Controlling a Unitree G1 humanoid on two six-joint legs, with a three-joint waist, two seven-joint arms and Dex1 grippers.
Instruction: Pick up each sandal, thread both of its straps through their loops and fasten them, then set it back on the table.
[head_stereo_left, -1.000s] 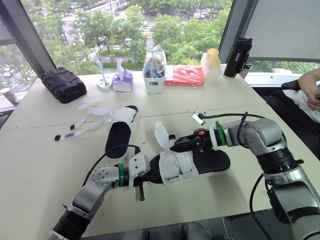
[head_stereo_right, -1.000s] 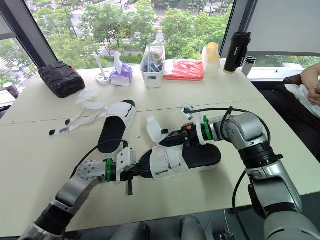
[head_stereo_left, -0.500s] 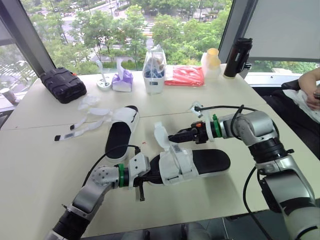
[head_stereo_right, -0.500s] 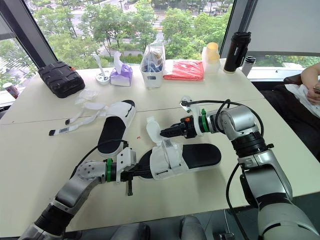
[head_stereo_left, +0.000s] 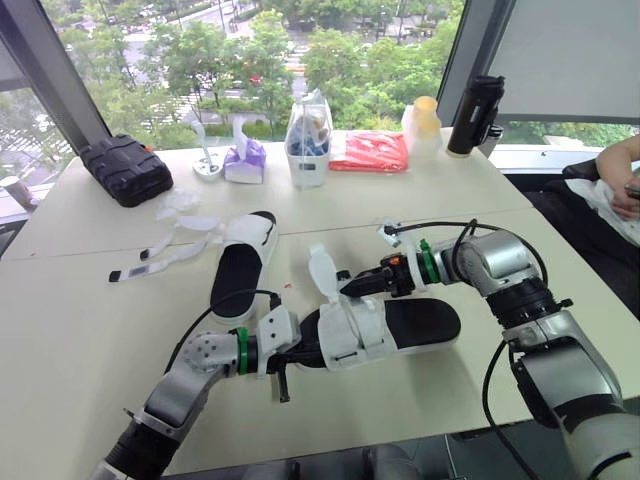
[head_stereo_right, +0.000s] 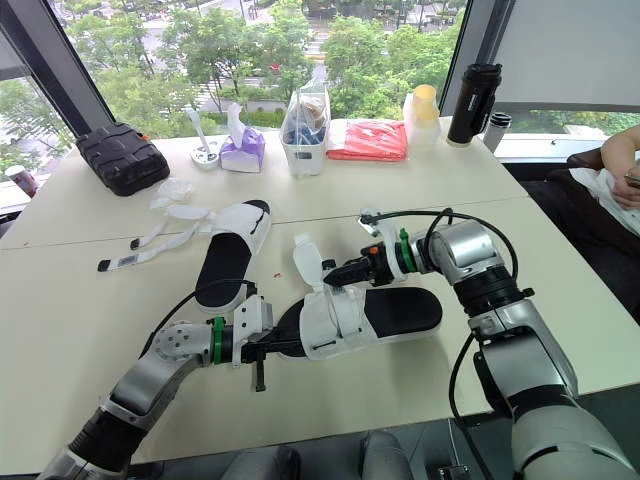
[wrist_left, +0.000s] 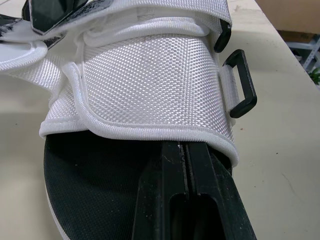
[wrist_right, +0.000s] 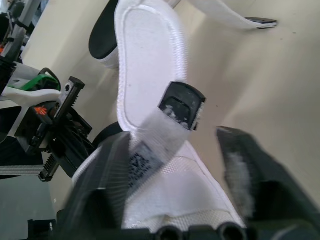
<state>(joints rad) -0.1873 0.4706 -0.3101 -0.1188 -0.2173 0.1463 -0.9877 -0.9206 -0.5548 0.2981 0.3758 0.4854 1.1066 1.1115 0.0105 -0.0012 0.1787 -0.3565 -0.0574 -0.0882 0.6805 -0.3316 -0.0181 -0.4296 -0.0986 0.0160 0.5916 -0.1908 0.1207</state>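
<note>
The near sandal (head_stereo_left: 385, 328) lies on the table (head_stereo_left: 80, 310) close to the middle of its front edge, black footbed up, heel toward the right edge. Its white upper (wrist_left: 150, 80) is folded across the toe end, with a black loop (wrist_left: 241, 82) on one side. 1 loose strap (head_stereo_left: 322, 270) stands up from it.

The left gripper (wrist_left: 184, 150) reaches in from the toe end; its 2 fingers (wrist_left: 170, 190) are pressed together and tucked under the white upper, flat on the footbed. The right gripper (head_stereo_left: 347, 288) hangs over the upper from the heel side, fingers (wrist_right: 245, 175) spread, the labelled end of a strap between them; whether either finger touches it is hard to tell.

The second sandal (head_stereo_left: 240, 265) lies just behind and to the left, toe toward the far edge, its undone straps (head_stereo_left: 165, 250) splayed out toward the left edge.

The table is cream, with a seam running across it behind the sandals. Along the far edge sit a black case (head_stereo_left: 125, 170), a purple tissue pack (head_stereo_left: 243, 160), a clear tub (head_stereo_left: 308, 140), a red packet (head_stereo_left: 369, 152), a yellow-capped bottle (head_stereo_left: 424, 125) and a black flask (head_stereo_left: 475, 115). Crumpled clear plastic (head_stereo_left: 178, 203) lies near the second sandal's straps.

Behind the table, large windows look down on trees. A person's arm (head_stereo_left: 620, 175) shows beyond the right edge.
</note>
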